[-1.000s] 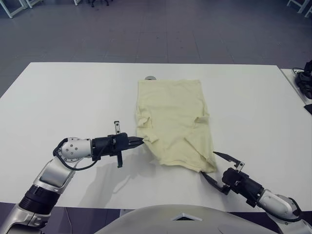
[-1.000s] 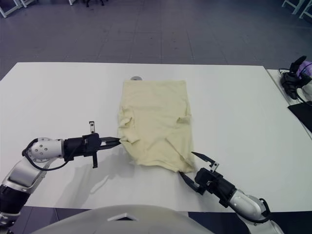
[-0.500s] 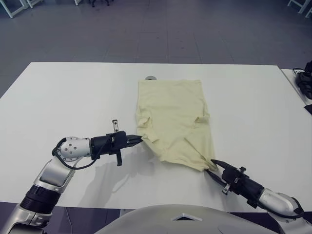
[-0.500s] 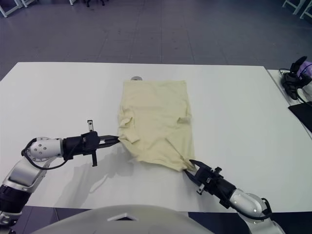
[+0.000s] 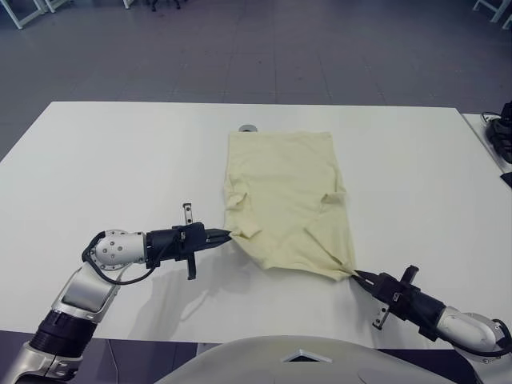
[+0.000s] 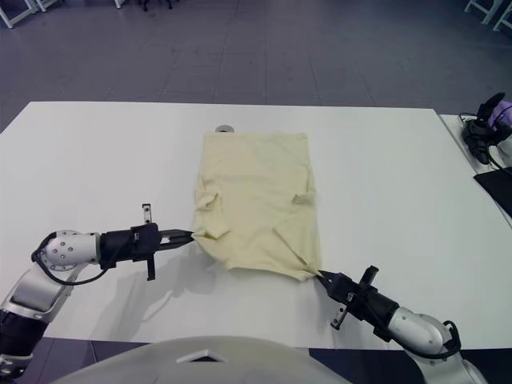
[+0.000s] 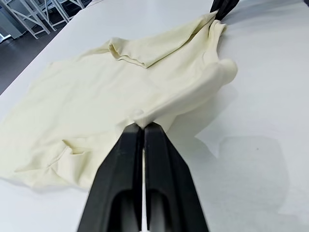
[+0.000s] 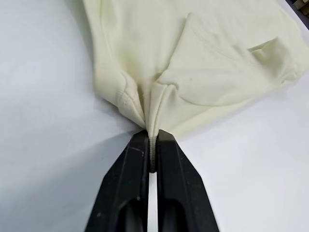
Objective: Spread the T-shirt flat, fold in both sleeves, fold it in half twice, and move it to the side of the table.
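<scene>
A pale yellow T-shirt [image 5: 286, 196] lies lengthwise on the white table [image 5: 104, 160], its sleeves folded in. My left gripper [image 5: 224, 235] is shut on the shirt's near left corner, and the fabric [image 7: 145, 77] bunches up at its fingertips [image 7: 141, 126]. My right gripper [image 5: 358, 276] is shut on the near right corner, where the hem [image 8: 152, 104] puckers into the closed fingers [image 8: 166, 145]. The near left corner is lifted slightly off the table.
A small grey round object [image 5: 247, 127] sits on the table just beyond the shirt's far edge. Dark items [image 6: 482, 128] lie on a second surface at the far right. Bare tabletop stretches on both sides of the shirt.
My right gripper was open beside the near right corner, then shut on it. My left gripper kept its hold and drew slightly back.
</scene>
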`<state>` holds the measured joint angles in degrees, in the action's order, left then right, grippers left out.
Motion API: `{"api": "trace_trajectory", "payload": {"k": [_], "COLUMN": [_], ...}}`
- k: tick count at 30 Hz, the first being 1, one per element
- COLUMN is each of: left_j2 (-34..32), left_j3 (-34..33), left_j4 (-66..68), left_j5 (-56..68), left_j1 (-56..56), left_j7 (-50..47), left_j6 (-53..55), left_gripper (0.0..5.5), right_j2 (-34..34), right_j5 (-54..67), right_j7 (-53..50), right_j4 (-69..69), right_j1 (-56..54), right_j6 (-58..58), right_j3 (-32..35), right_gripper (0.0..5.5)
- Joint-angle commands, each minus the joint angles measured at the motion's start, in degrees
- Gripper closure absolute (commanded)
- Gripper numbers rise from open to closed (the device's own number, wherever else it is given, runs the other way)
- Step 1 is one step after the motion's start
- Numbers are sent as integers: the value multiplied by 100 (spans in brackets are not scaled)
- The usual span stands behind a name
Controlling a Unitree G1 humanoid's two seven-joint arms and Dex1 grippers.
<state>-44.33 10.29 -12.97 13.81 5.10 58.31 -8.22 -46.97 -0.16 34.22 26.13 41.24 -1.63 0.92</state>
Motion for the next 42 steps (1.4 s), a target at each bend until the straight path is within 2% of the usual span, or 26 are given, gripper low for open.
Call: {"api": "trace_trajectory", "payload": {"k": [1, 5, 9, 13, 19, 24, 28, 36, 42], "left_j2": [-395, -845, -1262, -1725, -2338, -2382, -2370, -2556, -2422], "left_j3": [-292, -326, -336, -585, -1262, -1796, -2038, -2973, -3662], "left_j4": [-489, -796, -823, -1141, -2228, -2510, -2490, -2681, -3178], "left_j5": [267, 172, -12, 431, 1915, 3202, 3657, 4395, 4655], "left_j1": [315, 668, 905, 1246, 2033, 1760, 1575, 2054, 2724], "left_j7": [374, 958, 1478, 1861, 2088, 1773, 1825, 2534, 2997], "left_j6": [-22, -477, -1038, -842, 546, 1829, 2442, 3578, 4203], "left_gripper": [550, 550, 550, 550, 550, 550, 550, 550, 550], "right_j2": [-422, -947, -1512, -2032, -2158, -2054, -2224, -2513, -2715], "right_j5": [627, 1760, 2291, 2782, 3811, 5117, 5560, 5681, 5529], "right_j7": [821, 1901, 2695, 3676, 4684, 4290, 4420, 5632, 5825], "right_j4": [539, 1281, 1555, 1489, 1306, 925, 633, 1041, 1403], "right_j1": [130, 107, -18, 102, 43, -1087, -1620, -1011, -172], "right_j6": [655, 1316, 1834, 2337, 3251, 4202, 4693, 5279, 5015], "right_j3": [274, 558, 949, 1584, 2478, 2618, 2623, 3120, 3367], "right_gripper": [550, 550, 550, 550, 550, 550, 550, 550, 550]}}
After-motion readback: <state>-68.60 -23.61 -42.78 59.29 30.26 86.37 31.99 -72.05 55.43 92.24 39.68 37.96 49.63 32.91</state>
